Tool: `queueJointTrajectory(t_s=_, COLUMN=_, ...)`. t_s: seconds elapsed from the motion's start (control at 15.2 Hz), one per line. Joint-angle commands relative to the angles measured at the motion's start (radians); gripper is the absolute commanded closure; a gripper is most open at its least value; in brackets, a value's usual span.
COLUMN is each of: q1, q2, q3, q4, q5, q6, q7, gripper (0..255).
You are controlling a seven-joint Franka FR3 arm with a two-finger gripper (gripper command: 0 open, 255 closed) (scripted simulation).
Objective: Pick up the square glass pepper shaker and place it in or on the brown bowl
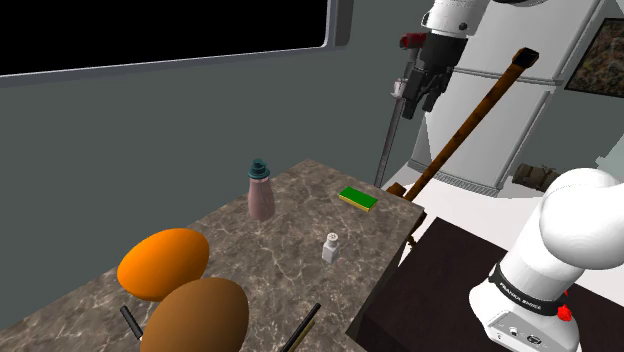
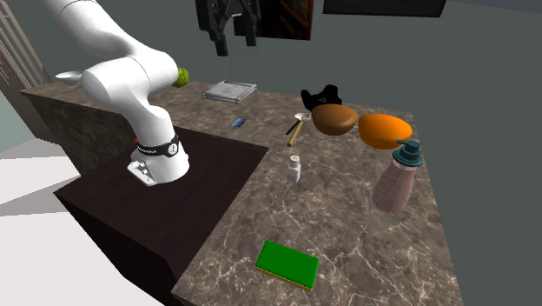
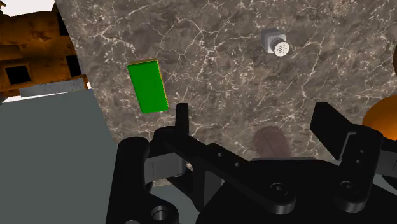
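The small square pepper shaker (image 1: pixel 330 246) (image 2: pixel 294 169) (image 3: pixel 277 44), clear with a pale perforated cap, stands upright on the marble counter (image 1: pixel 290 250). The brown bowl (image 1: pixel 200 315) (image 2: pixel 334 119) sits at the counter's near end in the shoulder view, touching an orange bowl (image 1: pixel 163 262) (image 2: pixel 385 130). My gripper (image 1: pixel 420 103) (image 2: pixel 234 42) (image 3: pixel 254 118) hangs high above the counter, open, with nothing between its fingers. In the wrist view the shaker lies well ahead of the fingertips, beyond the right finger (image 3: pixel 327 124).
A pink soap dispenser (image 1: pixel 260 190) (image 2: pixel 398 178) stands near the orange bowl. A green sponge (image 1: pixel 357 198) (image 2: pixel 288 263) (image 3: pixel 147 87) lies at the counter's far end. A brown-handled broom (image 1: pixel 470 120) leans beside the counter. A wooden-handled utensil (image 2: pixel 297 129) lies by the brown bowl.
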Motion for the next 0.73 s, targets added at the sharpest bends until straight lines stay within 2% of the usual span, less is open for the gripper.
queueJointTrajectory(t_s=0.0, q1=0.000, q2=0.000, q3=0.000, q4=0.000, q5=0.000, q6=0.000, q7=0.000, gripper=0)
queueJointTrajectory(t_s=0.66, q1=0.026, q2=0.246, q3=0.107, q4=-0.091, q5=0.043, q6=0.245, q7=0.109, gripper=0)
